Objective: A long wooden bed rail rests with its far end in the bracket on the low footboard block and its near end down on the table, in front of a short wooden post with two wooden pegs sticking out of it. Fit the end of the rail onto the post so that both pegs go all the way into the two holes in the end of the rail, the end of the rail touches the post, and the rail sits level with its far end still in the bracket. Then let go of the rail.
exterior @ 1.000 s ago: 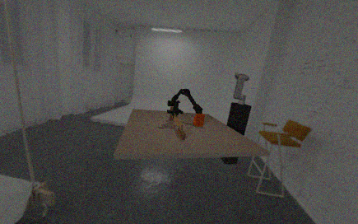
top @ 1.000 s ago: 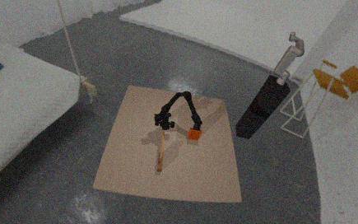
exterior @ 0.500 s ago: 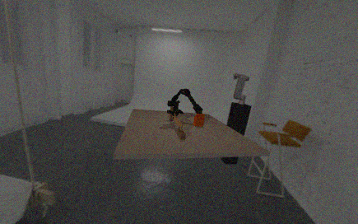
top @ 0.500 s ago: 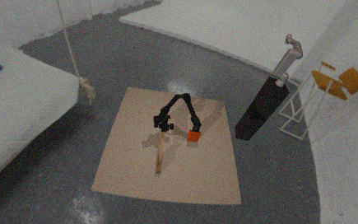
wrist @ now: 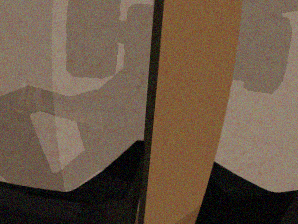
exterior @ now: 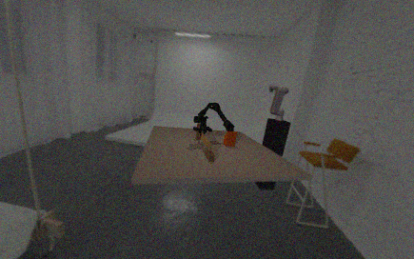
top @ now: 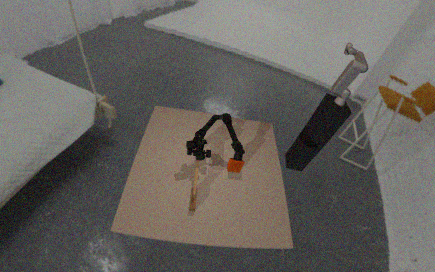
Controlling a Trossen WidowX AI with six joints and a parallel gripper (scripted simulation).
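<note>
The long wooden rail (top: 194, 187) (exterior: 208, 149) (wrist: 193, 96) lies along the tan table (top: 246, 215) (exterior: 177, 162), with one end under my black gripper. My gripper (top: 199, 149) (exterior: 201, 128) (wrist: 158, 148) is shut on the rail near that end. In the wrist view the rail runs up the middle between the two dark fingers, above the table and its shadows. The post, its pegs and the footboard block are too small and blurred to make out in the top and exterior views.
The arm's orange base (top: 235, 165) (exterior: 229, 138) stands on the table to the right of the rail. Off the table are a black pedestal (top: 318, 132) (exterior: 276, 135) bearing a grey arm, a yellow chair (top: 416, 100) (exterior: 329, 154), a white bed (top: 21, 130) and a hanging rope (top: 87, 65).
</note>
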